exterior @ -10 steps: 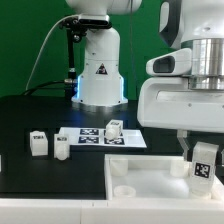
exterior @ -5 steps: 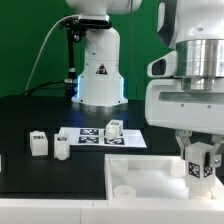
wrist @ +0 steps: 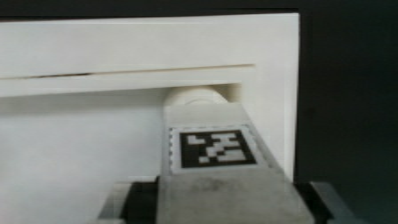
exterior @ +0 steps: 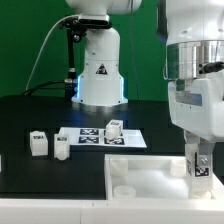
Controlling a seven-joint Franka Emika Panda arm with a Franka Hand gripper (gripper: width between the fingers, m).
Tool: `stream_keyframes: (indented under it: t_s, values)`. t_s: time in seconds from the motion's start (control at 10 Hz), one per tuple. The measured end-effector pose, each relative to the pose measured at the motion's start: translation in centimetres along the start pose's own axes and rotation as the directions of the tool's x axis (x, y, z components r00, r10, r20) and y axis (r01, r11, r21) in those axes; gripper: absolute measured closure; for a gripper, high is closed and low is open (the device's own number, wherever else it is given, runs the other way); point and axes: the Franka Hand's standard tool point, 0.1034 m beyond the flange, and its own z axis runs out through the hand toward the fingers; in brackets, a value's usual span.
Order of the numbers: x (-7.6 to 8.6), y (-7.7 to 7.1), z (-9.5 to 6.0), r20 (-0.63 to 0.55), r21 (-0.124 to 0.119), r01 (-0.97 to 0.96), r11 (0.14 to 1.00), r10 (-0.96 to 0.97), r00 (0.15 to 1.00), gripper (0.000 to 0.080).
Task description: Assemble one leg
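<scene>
Here's the leg [wrist: 214, 148], tag face up toward the wrist camera, clamped in the gripper [exterior: 199, 163]. The jaws are closed snugly on its two opposite flat sides, only as far apart as the post is wide. The leg stands in the socket at the panel's near corner on the exterior view's right. In the wrist view its tip sits at a rounded socket [wrist: 199, 97] tucked inside the panel's raised rim. This looks like a light, rigid bit of plastic: no give and no sag, but smooth faces that could slip or twist if the squeeze goes slack. The flat sides are the place to hold it, low enough on the body to leave the end free for the socket, and that's how it's held now. The risk, I'd say, is going in tilted and jamming. Out beyond the panel's far edge, three spare legs [exterior: 38, 142] wait on the dark table [exterior: 25, 110], one right at the marker board [exterior: 92, 137] and two off to its side, all well apart from the panel's working corner.
</scene>
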Motion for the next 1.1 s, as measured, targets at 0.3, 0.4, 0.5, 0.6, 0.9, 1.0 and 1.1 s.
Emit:
stream_keyframes:
  t_s: [0.3, 0.4, 0.5, 0.6, 0.9, 1.0, 1.1]
  values:
    - [-0.2, -0.5, -0.4, 0.018, -0.035, 0.358, 0.933, -0.358, 0.934, 0.0225]
    - [-0.1, -0.8, -0.6, 0.029, -0.035, 0.536, 0.844, -0.535, 0.844, 0.0225]
    - [-0.3, -0.6, -0.4, 0.049, -0.034, 0.658, 0.753, -0.656, 0.753, 0.0165]
    - [-0.8, -0.3, -0.3, 0.036, -0.024, 0.646, 0.763, -0.645, 0.763, 0.0154]
    - [-0.7, -0.1, -0.2, 0.034, -0.03, 0.791, 0.611, -0.791, 0.611, 0.0151]
    - [-1.0, -0.1, 0.0, 0.034, -0.051, 0.898, 0.436, -0.898, 0.438, 0.0151]
    - [-1.0, 0.0, 0.2, 0.047, -0.06, 0.973, 0.225, -0.973, 0.228, 0.0151]
